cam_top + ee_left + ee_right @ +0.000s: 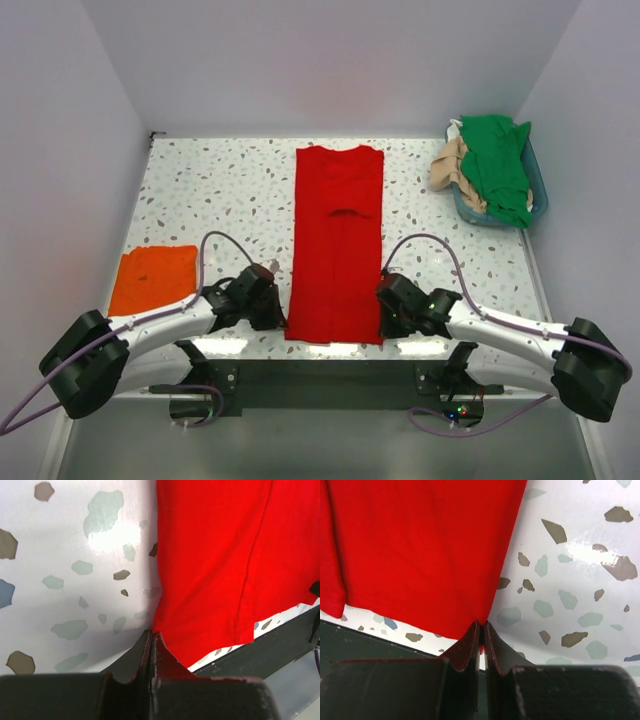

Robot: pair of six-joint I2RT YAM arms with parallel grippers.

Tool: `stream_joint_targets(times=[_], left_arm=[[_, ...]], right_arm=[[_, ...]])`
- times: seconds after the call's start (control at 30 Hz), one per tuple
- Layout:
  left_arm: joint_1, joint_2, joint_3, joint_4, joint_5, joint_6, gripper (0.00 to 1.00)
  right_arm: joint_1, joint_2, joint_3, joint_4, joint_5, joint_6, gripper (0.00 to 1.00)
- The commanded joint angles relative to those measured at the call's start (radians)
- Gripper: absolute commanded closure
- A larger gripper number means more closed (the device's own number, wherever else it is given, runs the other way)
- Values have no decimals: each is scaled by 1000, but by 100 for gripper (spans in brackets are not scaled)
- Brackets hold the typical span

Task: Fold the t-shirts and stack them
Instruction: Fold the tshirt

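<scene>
Evenly matched, the left gripper (151, 636) and right gripper (481, 626) pinch the two 6 o'clock corners of the red shirt (338, 240), whose length runs toward 12 o'clock.

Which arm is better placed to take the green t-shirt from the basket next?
Probably the right: the basket holding the green t-shirt stands at the far right, on its side. Left hand and right hand each pinch a near corner of the red t-shirt.
</scene>
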Motion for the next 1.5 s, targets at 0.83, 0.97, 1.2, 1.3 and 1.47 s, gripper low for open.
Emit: stream_joint_targets(times=[0.83, 0.97, 1.2, 1.3, 1.47], left_arm=[[121, 280, 491, -2, 24, 93, 100], [184, 410, 618, 15, 13, 81, 100], [267, 571, 741, 45, -15, 71, 100], [299, 633, 789, 47, -10, 73, 100], [344, 728, 872, 41, 2, 103, 100]], right_arm=[[-270, 169, 438, 16, 163, -168, 96], [-356, 293, 569, 76, 152, -207, 98], [-473, 491, 721, 120, 117, -251, 100], [-503, 583, 785, 119, 88, -257, 100], [-548, 678, 845, 115, 33, -260, 100]])
